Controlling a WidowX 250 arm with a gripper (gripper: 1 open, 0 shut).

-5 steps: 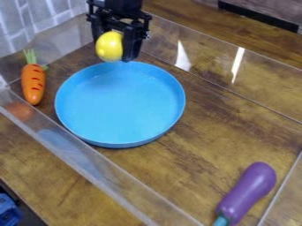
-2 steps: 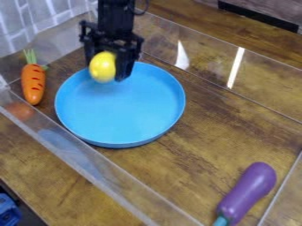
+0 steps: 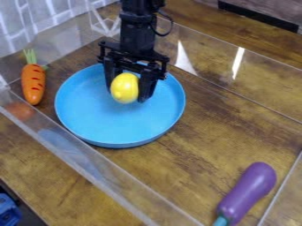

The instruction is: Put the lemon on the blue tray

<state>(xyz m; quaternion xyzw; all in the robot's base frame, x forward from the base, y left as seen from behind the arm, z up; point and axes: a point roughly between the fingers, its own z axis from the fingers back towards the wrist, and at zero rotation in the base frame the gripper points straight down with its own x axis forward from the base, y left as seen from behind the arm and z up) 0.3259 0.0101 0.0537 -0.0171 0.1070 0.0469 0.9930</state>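
Compared with the earlier frame, the black gripper (image 3: pixel 127 78) and the lemon (image 3: pixel 125 87) are lower and farther right, away from the dish's upper-left rim and over its upper middle part. Largest is the blue tray (image 3: pixel 118 110), round and shallow, left of the frame's center, then the gripper, coming down from the top edge and grasping the yellow lemon between its fingers, though whether the fruit touches the tray I cannot tell. Smaller are the purple eggplant (image 3: pixel 249 191) at lower right, the orange carrot (image 3: pixel 33 83) at upper left, near the tray, and the lemon itself.
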